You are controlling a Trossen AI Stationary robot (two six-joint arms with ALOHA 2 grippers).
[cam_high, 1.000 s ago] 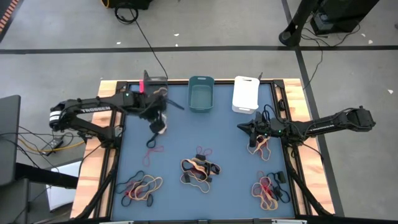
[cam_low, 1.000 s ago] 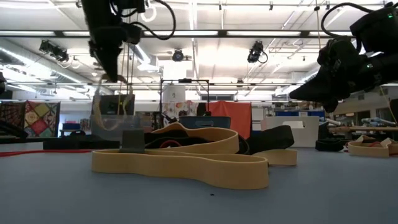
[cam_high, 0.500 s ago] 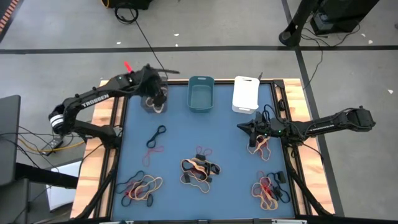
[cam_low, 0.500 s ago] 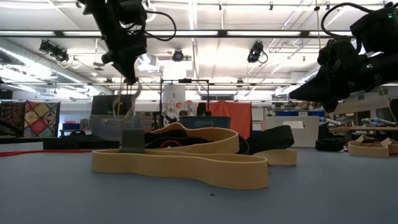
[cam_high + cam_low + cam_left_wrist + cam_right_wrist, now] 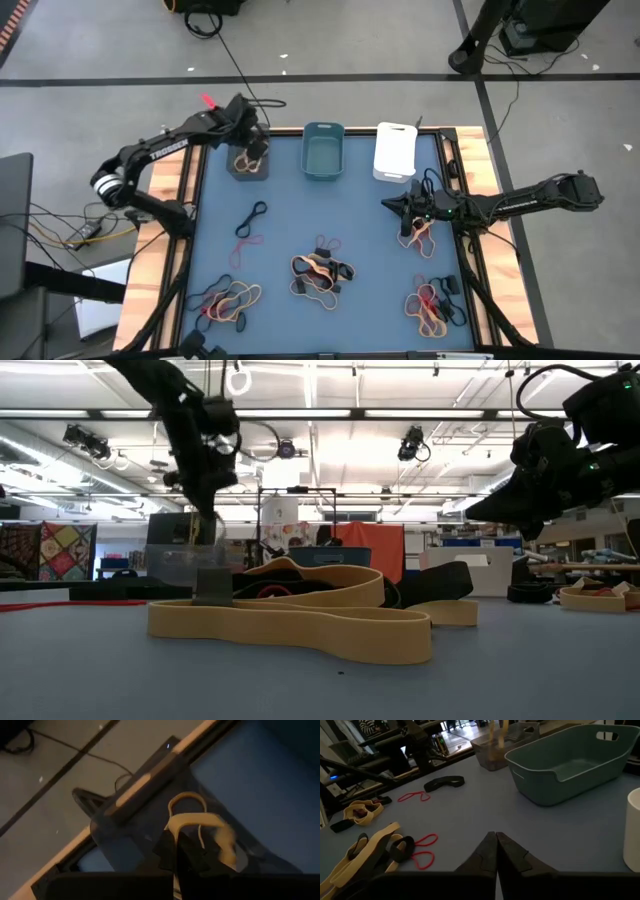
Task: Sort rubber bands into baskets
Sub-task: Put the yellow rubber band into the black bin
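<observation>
Three baskets stand along the far edge: dark grey [image 5: 247,165], teal [image 5: 323,152] and white [image 5: 395,150]. My left gripper [image 5: 252,148] hangs over the dark grey basket [image 5: 125,820], shut on a tan rubber band [image 5: 192,820]. My right gripper [image 5: 399,205] is shut with nothing in it, hovering at the right above a small pile of bands [image 5: 420,235]. A black band [image 5: 250,217] and a red band [image 5: 245,244] lie flat on the blue mat. My left gripper pinches the tan rubber band between its shut fingertips at a fold [image 5: 175,827] of the loop. The fingers come slanting down from above. The band is lifted clear of the mat and hangs slack over the grey basket [image 5: 180,560]; whether it touches the basket I cannot tell.
Piles of tan, black and red bands lie at the near left [image 5: 228,303], in the middle [image 5: 322,270] and at the near right [image 5: 432,305]. Black cables run along the table's wooden side rails [image 5: 170,250].
My left gripper, still shut on the tan band, has swung from above the mat near the black band toward the far edge and turned, ending over the dark grey basket. The band has travelled with it, hanging clear of the mat.
</observation>
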